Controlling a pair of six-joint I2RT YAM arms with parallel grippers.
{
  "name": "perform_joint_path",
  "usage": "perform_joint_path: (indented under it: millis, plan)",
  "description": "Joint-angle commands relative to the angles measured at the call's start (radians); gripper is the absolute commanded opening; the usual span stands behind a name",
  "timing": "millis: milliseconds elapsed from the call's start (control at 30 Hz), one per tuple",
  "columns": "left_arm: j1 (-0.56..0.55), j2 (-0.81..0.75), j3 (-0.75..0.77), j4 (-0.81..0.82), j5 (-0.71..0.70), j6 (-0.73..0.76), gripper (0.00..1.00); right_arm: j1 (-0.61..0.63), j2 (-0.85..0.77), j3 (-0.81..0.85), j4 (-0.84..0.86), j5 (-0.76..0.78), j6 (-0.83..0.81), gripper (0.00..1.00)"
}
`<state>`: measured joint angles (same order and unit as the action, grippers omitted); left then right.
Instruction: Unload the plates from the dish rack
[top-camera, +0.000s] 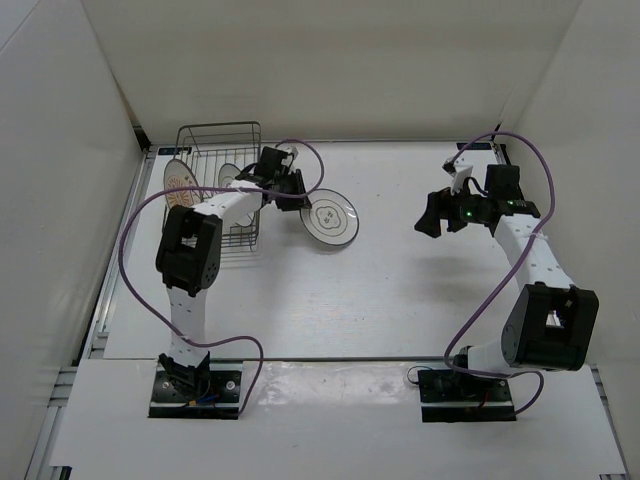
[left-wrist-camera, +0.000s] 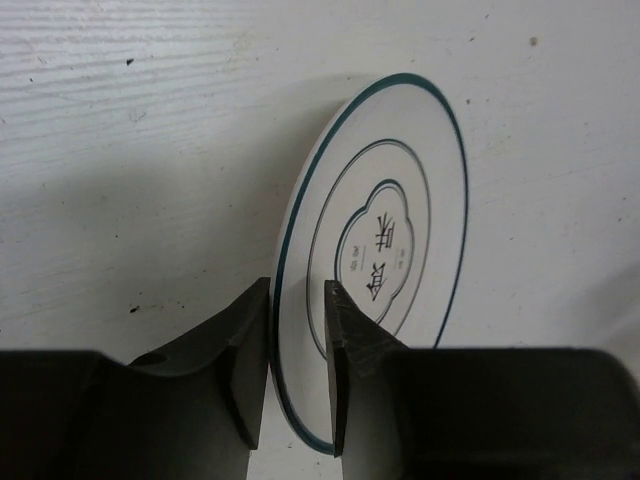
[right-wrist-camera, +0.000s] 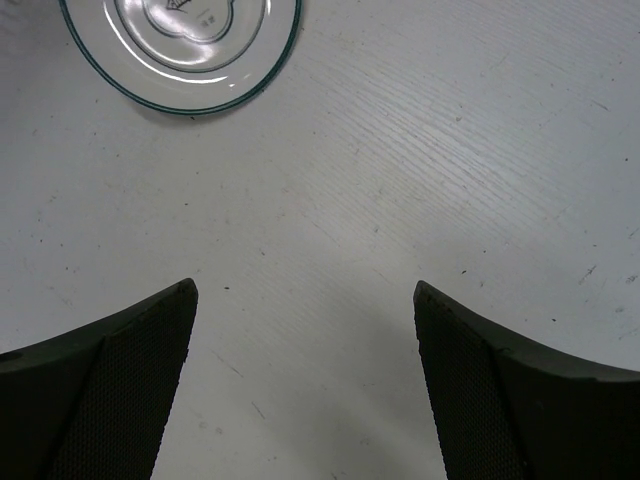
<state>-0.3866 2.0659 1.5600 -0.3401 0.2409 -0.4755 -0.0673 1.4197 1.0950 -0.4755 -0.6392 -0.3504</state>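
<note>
Table: white, carries everything below.

Rack: wire, far-left corner of the table, with the left arm reaching across it.

Unloaded plate: white, dark rim, centre motif. It is out of the rack, just to its right and low over the table, tilted, with its rim between the opening fingers. Whether its far edge touches the table cannot be told.

White plate: stands on edge in the rack, not yet unloaded.

Orange plate: stands at the rack's left wall. Inside or leaning against it, cannot tell; counted as not yet unloaded.

Left gripper: opening around the unloaded plate's near rim, one finger on each side.

Right gripper: fingers wide apart, holding nothing, over bare table well to the right of the unloaded plate.

Progress, as judged: early. One plate is out and being released, and two remain at the rack.
</note>
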Motion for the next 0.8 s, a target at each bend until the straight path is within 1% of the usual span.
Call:
perform_joint_path:
  millis: [0, 33, 200, 267, 367, 400, 433, 500, 600, 633, 667, 733, 767]
  plan:
    - [-0.012, 0.010, 0.040, -0.042, 0.001, 0.012, 0.38, -0.005, -0.037, -0.006, -0.012, -0.048, -0.024, 0.90]
    - [-0.012, 0.019, 0.047, -0.048, 0.003, 0.014, 0.40, -0.008, -0.041, -0.013, -0.005, -0.063, -0.019, 0.90]
    - [-0.012, 0.040, 0.055, -0.082, 0.001, 0.026, 0.43, -0.005, -0.031, -0.015, -0.014, -0.129, -0.042, 0.90]
    - [-0.011, 0.048, 0.061, -0.097, -0.006, 0.026, 0.44, -0.008, -0.030, -0.014, -0.012, -0.131, -0.050, 0.90]
    - [-0.011, 0.048, 0.077, -0.131, -0.018, 0.035, 0.49, -0.008, -0.034, -0.015, -0.003, -0.129, -0.062, 0.90]
    - [-0.012, 0.045, 0.080, -0.143, -0.025, 0.038, 0.52, -0.008, -0.033, -0.018, 0.011, -0.126, -0.062, 0.90]
    - [-0.011, 0.040, 0.089, -0.151, -0.029, 0.057, 0.58, -0.008, -0.033, -0.018, 0.011, -0.125, -0.065, 0.90]
    - [-0.014, 0.023, 0.101, -0.155, -0.040, 0.070, 0.63, -0.006, -0.027, -0.015, 0.024, -0.120, -0.073, 0.90]
    - [-0.001, 0.007, 0.135, -0.178, -0.045, 0.104, 0.76, -0.008, -0.022, -0.011, 0.044, -0.119, -0.084, 0.90]
    - [-0.006, 0.000, 0.143, -0.184, -0.045, 0.110, 0.76, -0.008, -0.021, -0.007, 0.052, -0.131, -0.096, 0.90]
    - [0.002, -0.009, 0.147, -0.204, -0.046, 0.133, 0.79, -0.005, -0.018, -0.006, 0.057, -0.132, -0.090, 0.90]
    - [0.000, -0.044, 0.182, -0.217, -0.064, 0.162, 0.81, -0.006, -0.005, 0.008, 0.084, -0.132, -0.056, 0.90]
    - [-0.004, -0.052, 0.213, -0.233, -0.071, 0.216, 0.86, -0.006, 0.010, 0.014, 0.101, -0.132, -0.041, 0.90]
